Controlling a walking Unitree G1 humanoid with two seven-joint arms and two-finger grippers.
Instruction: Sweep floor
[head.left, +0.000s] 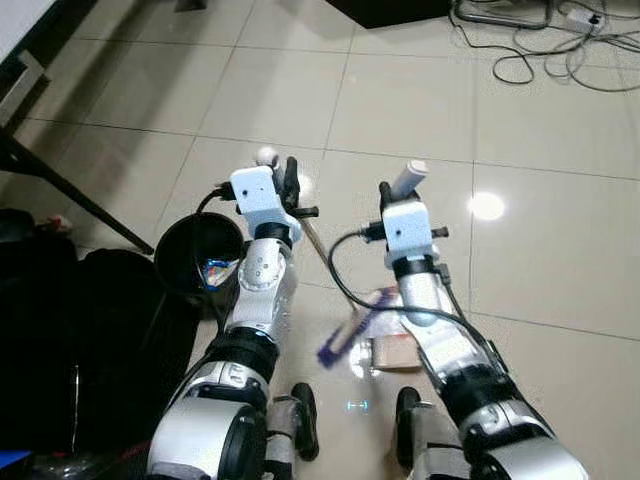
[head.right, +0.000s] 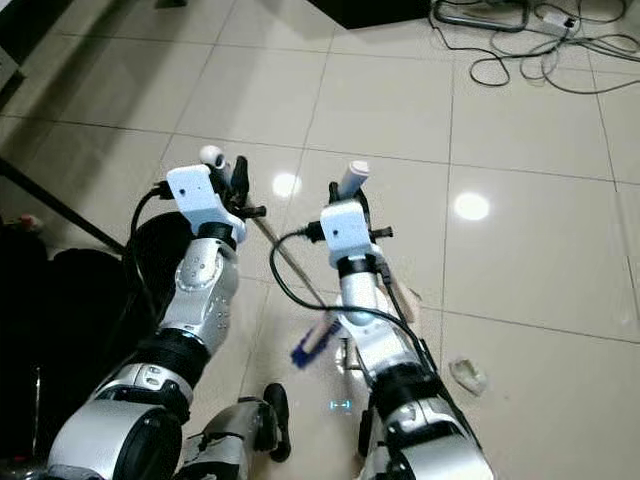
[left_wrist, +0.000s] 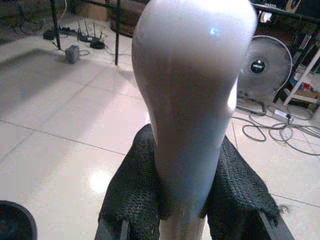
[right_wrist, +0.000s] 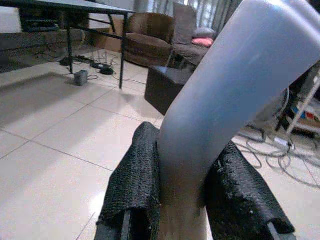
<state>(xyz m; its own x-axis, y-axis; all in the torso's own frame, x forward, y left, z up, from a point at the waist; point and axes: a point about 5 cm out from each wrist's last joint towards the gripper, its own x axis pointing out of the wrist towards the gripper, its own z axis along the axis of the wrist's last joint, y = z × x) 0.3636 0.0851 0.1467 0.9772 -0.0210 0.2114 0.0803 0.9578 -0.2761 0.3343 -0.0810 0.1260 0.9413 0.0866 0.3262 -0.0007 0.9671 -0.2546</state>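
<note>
Floor: pale shiny tiles, cables at the far edge. Black bin by the left arm. Left claw clenched on a white handle. Right claw clenched on a grey handle. Paper scrap on the tiles.

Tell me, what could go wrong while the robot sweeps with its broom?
The left gripper and right gripper each squeeze a smooth, shiny handle, so one might slip or twist. The black bin stands close beside the left arm, so a swing could tip it. The paper scrap lies off to the right and could be missed.
</note>
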